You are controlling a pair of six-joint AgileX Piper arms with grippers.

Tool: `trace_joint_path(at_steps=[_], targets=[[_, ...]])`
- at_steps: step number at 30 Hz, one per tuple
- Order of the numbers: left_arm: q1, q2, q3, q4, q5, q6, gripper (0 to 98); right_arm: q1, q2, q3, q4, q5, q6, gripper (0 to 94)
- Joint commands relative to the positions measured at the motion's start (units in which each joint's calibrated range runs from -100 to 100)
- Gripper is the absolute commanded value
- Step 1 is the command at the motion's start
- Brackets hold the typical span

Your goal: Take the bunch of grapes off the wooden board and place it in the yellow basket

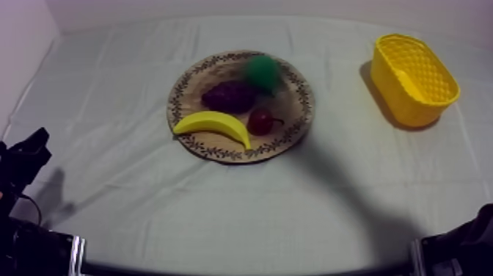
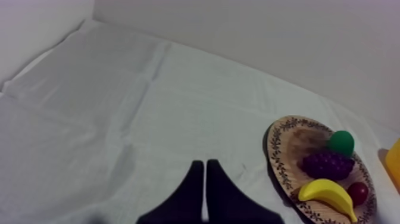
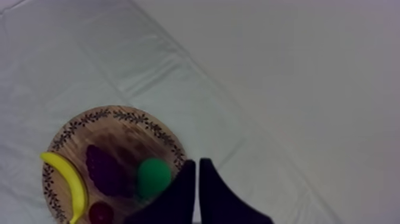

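Observation:
The dark purple bunch of grapes (image 1: pixel 229 95) lies near the middle of the round wooden board (image 1: pixel 293 128), between a green pear (image 1: pixel 262 72) and a banana (image 1: pixel 214 125). A small red fruit (image 1: pixel 260 121) sits beside the banana's tip. The yellow basket (image 1: pixel 413 70) stands at the far right, with nothing seen inside. My left gripper (image 2: pixel 205 170) is shut on nothing, low over bare cloth, well left of the board (image 2: pixel 280 149) and the grapes (image 2: pixel 327 164). My right gripper (image 3: pixel 197 167), also shut on nothing, hovers high above the table, well away from the pear (image 3: pixel 153 177), with the grapes (image 3: pixel 106 171) beyond.
My left arm (image 1: pixel 22 165) rests at the table's front left and part of my right arm (image 1: pixel 458 249) at the front right. Bare cloth lies between the board and the basket. A corner of the basket (image 2: pixel 394 161) shows past the board.

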Motion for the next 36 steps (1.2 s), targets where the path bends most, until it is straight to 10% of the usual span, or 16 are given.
trace_joint_path(at_steps=[1,17,36], targets=[[0.01,0.0,0.0,0.01,0.0,-0.01,0.0,-0.83,1.28,-1.4,0.36,1.68,0.22,0.5],[0.01,0.0,0.0,0.01,0.0,-0.01,0.0,-7.68,12.46,-14.5,5.56,21.47,-0.08,0.5],[0.01,0.0,0.0,0.01,0.0,-0.01,0.0,-8.7,15.84,-12.72,5.28,21.03,10.28,0.5]])
